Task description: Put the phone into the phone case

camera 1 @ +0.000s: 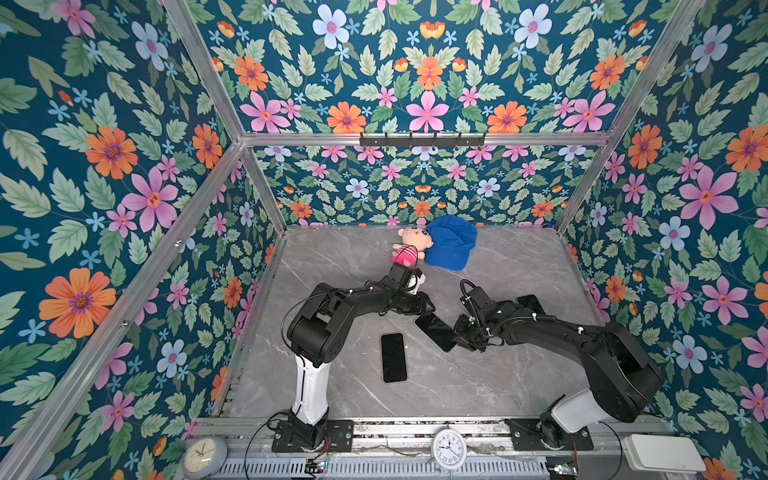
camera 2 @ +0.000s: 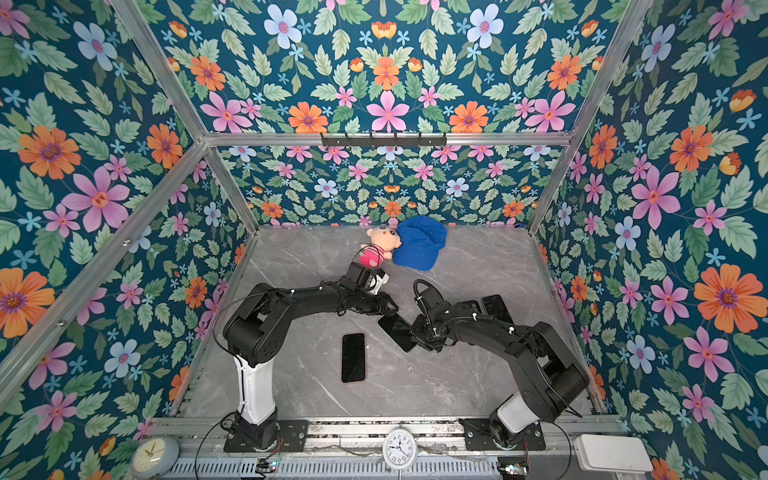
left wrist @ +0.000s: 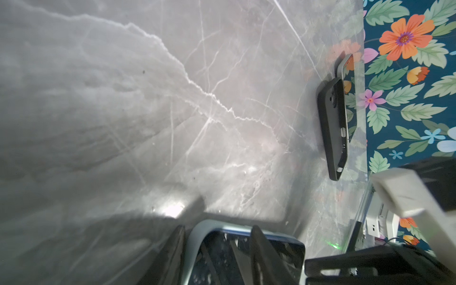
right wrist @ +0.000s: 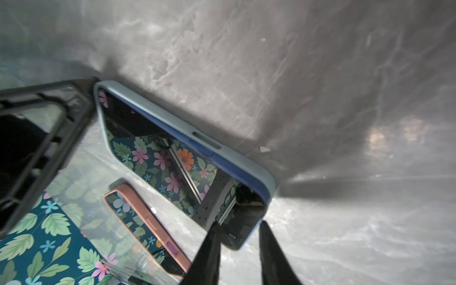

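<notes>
The phone (camera 1: 436,332) (camera 2: 397,332), dark-screened with a blue edge, lies slantwise mid-table in a pale blue phone case (right wrist: 246,170). Its blue edge shows above the case's rim in the right wrist view. My left gripper (camera 1: 426,305) (camera 2: 388,307) (left wrist: 218,227) is at the phone's far end, jaws apart: one finger over the screen, the other just outside the case's corner. My right gripper (camera 1: 459,332) (camera 2: 417,332) (right wrist: 238,224) straddles the near corner. It is open, with a gap between one finger (right wrist: 271,254) and the phone.
A second phone in an orange case (camera 1: 393,357) (right wrist: 148,222) lies flat toward the front. A black case (camera 1: 530,303) (left wrist: 333,128) rests by the right wall. A plush doll (camera 1: 409,245) and a blue cap (camera 1: 451,243) sit at the back. Two clocks (camera 1: 448,449) stand on the front rail.
</notes>
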Robot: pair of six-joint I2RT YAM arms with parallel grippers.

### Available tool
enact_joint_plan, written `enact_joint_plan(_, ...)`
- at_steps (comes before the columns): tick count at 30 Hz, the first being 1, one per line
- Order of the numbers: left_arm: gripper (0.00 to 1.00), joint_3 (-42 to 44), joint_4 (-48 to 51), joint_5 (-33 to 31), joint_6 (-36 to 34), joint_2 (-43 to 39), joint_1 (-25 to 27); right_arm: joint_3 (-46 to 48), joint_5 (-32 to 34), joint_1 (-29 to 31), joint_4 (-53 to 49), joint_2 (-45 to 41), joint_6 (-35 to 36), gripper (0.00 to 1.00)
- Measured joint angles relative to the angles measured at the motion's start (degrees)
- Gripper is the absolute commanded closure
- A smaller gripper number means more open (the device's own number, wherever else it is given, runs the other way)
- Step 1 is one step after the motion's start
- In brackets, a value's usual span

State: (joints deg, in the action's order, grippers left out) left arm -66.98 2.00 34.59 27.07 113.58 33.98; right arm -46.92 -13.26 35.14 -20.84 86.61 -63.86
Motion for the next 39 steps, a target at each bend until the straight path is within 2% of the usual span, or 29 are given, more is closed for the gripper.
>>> enact_joint_plan(2, 0.4, -0.2, 1.6, -0.2, -0.3, -1.1, -1.1, 0.6, 0.2, 0.0, -0.6, -1.3, 0.0, 0.59)
enact_joint_plan(5, 0.38, -0.8, 3.7, -1.2, -1.1, -3.3, -2.6, 1.0, 0.7, -0.4, -1.7, -2.7, 1.6, 0.57)
enact_joint_plan(7, 0.36, 0.2, 4.4, -2.0, -1.5, -5.5, -2.9, 0.8, 0.6, -1.2, -1.7, -3.2, 3.7, 0.5)
enact_joint_plan(12, 0.35, 8.7, 4.0, -1.4, 1.4, -12.8, -1.4, -2.8, 0.6, -3.6, -1.6, -1.5, 16.1, 0.33)
enact_joint_plan(15, 0.34, 13.4, 3.2, -1.4, 4.4, -16.5, 0.8, -5.3, 0.2, -4.3, -1.0, 2.3, 24.2, 0.3)
enact_joint_plan(20, 0.34, 18.3, 0.1, -0.7, 9.4, -18.8, 4.4, -6.8, -2.8, -4.7, 0.4, 8.7, 32.3, 0.31)
enact_joint_plan(24, 0.36, 19.6, -1.3, -0.7, 12.0, -19.2, 6.2, -5.9, -6.3, -4.5, 2.8, 9.8, 35.1, 0.36)
enact_joint_plan(29, 0.37, 19.8, -2.1, -0.9, 13.2, -18.8, 7.2, -4.1, -8.7, -2.8, 4.6, 9.1, 35.2, 0.4)
enact_joint_plan(39, 0.39, 16.3, 0.3, -3.1, 11.8, -14.2, 7.2, 1.1, -9.8, 0.8, 7.0, 3.8, 29.0, 0.44)
